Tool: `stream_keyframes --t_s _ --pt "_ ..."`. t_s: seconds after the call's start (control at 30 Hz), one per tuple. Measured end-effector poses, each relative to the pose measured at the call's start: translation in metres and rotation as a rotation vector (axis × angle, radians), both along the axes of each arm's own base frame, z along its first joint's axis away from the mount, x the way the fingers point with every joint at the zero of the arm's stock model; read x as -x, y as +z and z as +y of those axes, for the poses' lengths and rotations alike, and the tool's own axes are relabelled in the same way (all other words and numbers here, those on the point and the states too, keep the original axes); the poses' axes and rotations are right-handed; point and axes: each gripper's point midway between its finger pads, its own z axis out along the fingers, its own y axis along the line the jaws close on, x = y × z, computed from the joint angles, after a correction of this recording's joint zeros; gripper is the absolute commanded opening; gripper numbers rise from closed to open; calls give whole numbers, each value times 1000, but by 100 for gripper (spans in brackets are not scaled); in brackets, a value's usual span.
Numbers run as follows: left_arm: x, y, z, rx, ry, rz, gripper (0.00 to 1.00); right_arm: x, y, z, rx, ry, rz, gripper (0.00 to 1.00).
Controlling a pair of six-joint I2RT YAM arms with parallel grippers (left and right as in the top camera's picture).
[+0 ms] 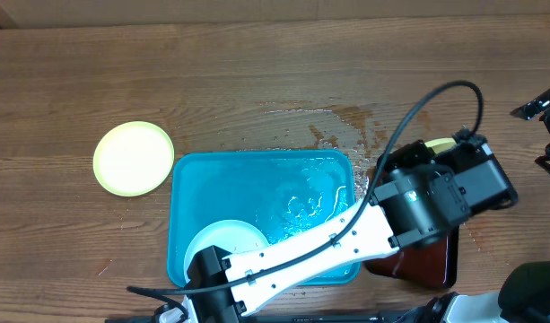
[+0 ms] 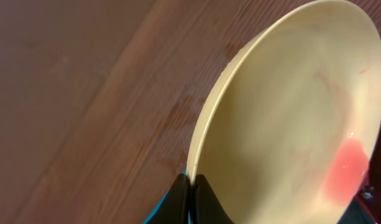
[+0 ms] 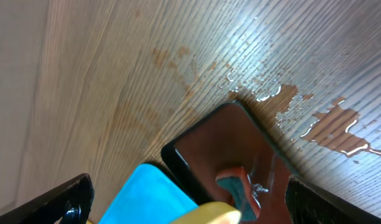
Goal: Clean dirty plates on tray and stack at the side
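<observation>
Reaches the left arm (image 1: pixel 301 249) diagonally from the near-left edge across the tray (image 1: pixel 257 175), with the wrist out over the dark red-brown tray (image 1: pixel 427 265) on the right. Pinches the left gripper (image 2: pixel 191 186) on the rim of the held plate (image 2: pixel 289 124), jaws narrowed to a sliver around the edge and the plate tipped up steeply above the wood. Holds the right gripper (image 3: pixel 189 182) over bare wood to the right of the dark red-brown tray, jaws spread wide with nothing between them.

Hides most of the held plate under the wrist in the overhead view, leaving only a thin yellow edge. Cuts the right arm off at the right border there. Cannot tell what the small teal and red thing (image 3: pixel 237 186) lying on the dark red-brown tray is.

Shows the held plate as pale yellow-green, with a pink-red smear (image 2: pixel 345 171) low on its face and fainter streaks higher up. Finds a second yellow-green plate (image 1: pixel 134 159) flat on the table (image 1: pixel 77 72), near the tray's far-left corner, too small to read for smears. Finds the pale blue-white plate (image 1: pixel 225 242) in the tray's near-left corner, partly under the left arm. Shows water glinting on the tray's floor and puddles (image 1: pixel 346 121) on the wood just beyond it.
</observation>
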Motion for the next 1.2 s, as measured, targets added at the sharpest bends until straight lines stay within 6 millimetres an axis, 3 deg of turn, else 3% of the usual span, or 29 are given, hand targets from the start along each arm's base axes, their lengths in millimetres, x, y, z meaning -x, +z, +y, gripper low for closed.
stream_keyframes --t_s 0.83,1.2 --pt "10 44 9 -143 77 -328 4 -3 2 3 -11 23 -20 100" --pt "13 54 9 -144 98 -384 4 2 0 6 -25 26 0 100"
